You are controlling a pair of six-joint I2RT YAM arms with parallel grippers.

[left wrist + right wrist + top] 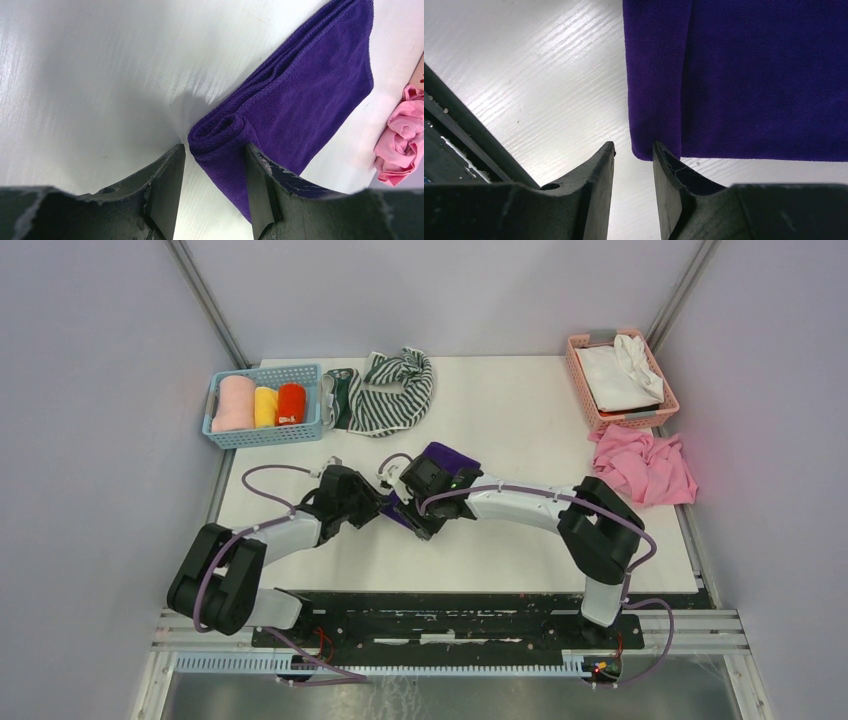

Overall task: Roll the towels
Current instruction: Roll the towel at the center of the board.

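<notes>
Left gripper straddles purple cloth; right gripper beside corner.

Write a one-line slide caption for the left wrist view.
Left claw straddles the rolled end of the purple towel on the white table.

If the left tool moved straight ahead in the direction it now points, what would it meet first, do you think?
Most likely the rolled end of the purple cloth, lying just ahead within the open left tool; depth is unclear, so the table beneath might be touched too.
</notes>
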